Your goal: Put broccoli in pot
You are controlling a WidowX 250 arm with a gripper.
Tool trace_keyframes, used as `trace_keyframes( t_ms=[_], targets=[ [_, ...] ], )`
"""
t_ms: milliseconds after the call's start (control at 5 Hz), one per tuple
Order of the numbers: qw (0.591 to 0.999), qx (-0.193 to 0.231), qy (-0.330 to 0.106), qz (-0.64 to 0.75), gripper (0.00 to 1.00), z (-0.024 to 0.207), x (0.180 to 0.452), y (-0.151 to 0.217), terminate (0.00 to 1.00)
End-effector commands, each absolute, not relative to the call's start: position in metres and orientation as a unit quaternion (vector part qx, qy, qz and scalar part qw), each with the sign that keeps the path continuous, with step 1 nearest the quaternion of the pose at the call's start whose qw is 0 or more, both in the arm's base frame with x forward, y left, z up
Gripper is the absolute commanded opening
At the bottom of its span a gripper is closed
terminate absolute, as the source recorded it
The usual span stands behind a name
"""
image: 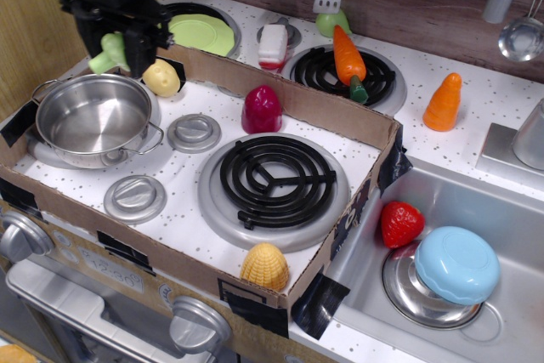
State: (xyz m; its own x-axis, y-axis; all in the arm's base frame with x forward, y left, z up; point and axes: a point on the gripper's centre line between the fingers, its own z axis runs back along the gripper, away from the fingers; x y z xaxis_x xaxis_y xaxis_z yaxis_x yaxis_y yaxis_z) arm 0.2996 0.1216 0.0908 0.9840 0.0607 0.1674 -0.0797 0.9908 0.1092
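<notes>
Below and just in front of the gripper, a shiny round steel pot [92,120] sits empty. The black gripper [119,44] hangs above its far rim, clamping a small plastic broccoli [108,50], likely light, rigid, slightly slippery; its pale stalk looks best for gripping.

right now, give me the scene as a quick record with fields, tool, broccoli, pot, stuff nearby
tool: black, at the back left, above and behind the pot
tool state: shut on the broccoli
broccoli: held in the air, pale stalk sticking out to the left
pot: steel, empty, on the front left of the stove inside the cardboard wall
yellow potato: just right of the tool, behind the pot
grey knob: flat on the stove, right of the pot
task status: broccoli not yet in the pot
</notes>
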Motion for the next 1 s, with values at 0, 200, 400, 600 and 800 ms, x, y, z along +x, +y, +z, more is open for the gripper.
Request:
trace_keyframes(
  t_ms=[0, 200, 400, 600, 800],
  targets=[
    [0.994, 0.04, -0.094, 0.036, 1.0, 0.087, 0.292, 0.125, 0.0],
    [0.994, 0.049, -0.091, 0.028, 1.0, 0.088, 0.3, 0.125, 0.0],
    [0.994, 0.051, -0.094, 0.024, 1.0, 0.089, 0.303, 0.125, 0.0],
    [0.993, 0.066, -0.101, 0.014, 1.0, 0.09, 0.303, 0.122, 0.0],
    [0.993, 0.066, -0.101, 0.014, 1.0, 0.09, 0.303, 0.122, 1.0]
  ],
)
